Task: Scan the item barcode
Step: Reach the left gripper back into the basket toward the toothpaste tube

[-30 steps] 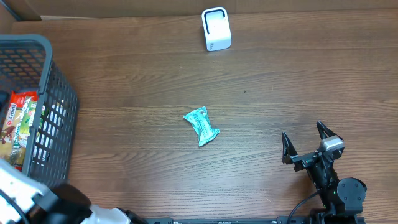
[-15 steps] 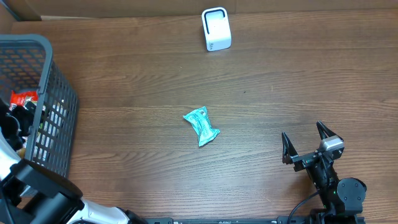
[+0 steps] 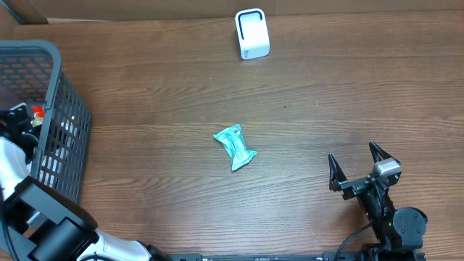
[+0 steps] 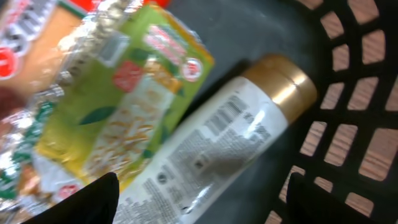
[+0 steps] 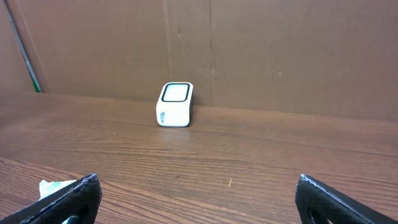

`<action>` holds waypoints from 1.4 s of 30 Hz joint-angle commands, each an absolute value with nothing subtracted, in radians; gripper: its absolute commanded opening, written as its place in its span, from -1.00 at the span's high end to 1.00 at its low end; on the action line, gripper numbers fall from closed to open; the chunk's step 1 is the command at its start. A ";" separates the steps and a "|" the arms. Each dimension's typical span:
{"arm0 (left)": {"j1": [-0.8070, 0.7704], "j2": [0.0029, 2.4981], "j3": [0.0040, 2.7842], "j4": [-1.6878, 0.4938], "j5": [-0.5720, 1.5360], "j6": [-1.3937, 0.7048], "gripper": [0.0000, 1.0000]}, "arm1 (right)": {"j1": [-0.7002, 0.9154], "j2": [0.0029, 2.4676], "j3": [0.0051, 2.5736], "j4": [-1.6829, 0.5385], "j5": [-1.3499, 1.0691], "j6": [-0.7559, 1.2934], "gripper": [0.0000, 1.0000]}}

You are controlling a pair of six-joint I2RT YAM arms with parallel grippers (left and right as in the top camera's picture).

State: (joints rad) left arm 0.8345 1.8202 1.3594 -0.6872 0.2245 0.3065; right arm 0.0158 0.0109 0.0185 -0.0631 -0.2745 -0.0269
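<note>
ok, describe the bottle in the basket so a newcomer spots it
Find the dark mesh basket at the left end of the table. On its floor, by the mesh wall, a bottle lies on its side beside a green snack packet. Only it is rigid and round, white with black print and a gold cap; its neighbours are crinkly packets.

Gold-capped white bottle [image 4: 205, 149] — flat in basket [image 4: 249, 31]
</note>
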 commanded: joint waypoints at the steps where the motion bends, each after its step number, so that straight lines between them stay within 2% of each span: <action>1: 0.805 1.858 1.347 -0.677 0.203 0.381 -0.53 | 0.022 0.003 0.008 -0.057 -0.278 -0.031 -1.00; 9: 0.773 1.945 1.347 -0.630 0.095 0.392 -0.54 | 0.022 0.003 0.008 -0.057 -0.278 -0.031 -1.00; 15: 0.759 2.011 1.347 -0.620 0.094 0.392 -0.52 | 0.022 0.003 0.008 -0.057 -0.278 -0.031 -1.00; 18: 0.759 2.020 1.347 -0.614 0.096 0.383 -0.29 | 0.022 0.003 0.008 -0.058 -0.278 -0.031 -1.00; 19: 0.759 2.020 1.347 -0.612 0.096 0.376 -0.16 | 0.022 0.003 0.008 -0.057 -0.278 -0.031 -1.00; 22: 0.759 2.020 1.347 -0.609 0.094 0.343 0.46 | 0.022 0.003 0.008 -0.057 -0.278 -0.031 -1.00; 25: 0.759 2.019 1.355 -0.622 0.093 0.297 0.92 | 0.022 0.003 0.008 -0.057 -0.278 -0.031 -1.00; 31: 0.759 2.011 1.444 -0.695 0.093 0.216 0.92 | 0.022 0.003 0.008 -0.057 -0.278 -0.031 -1.00; 34: 0.759 1.992 1.578 -0.796 0.094 0.057 0.92 | 0.022 0.003 0.008 -0.057 -0.278 -0.031 -1.00; 37: 0.752 1.968 1.732 -0.948 0.101 -0.024 0.92 | 0.022 0.003 0.008 -0.057 -0.278 -0.031 -1.00; 42: 0.724 1.894 2.041 -1.196 0.096 -0.035 0.92 | 0.022 0.003 0.008 -0.057 -0.278 -0.031 -1.00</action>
State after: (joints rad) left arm 0.7586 1.9942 1.8408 -1.0962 0.0780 0.0525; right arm 0.0158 0.0109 0.0185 -0.0631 -0.2741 -0.0273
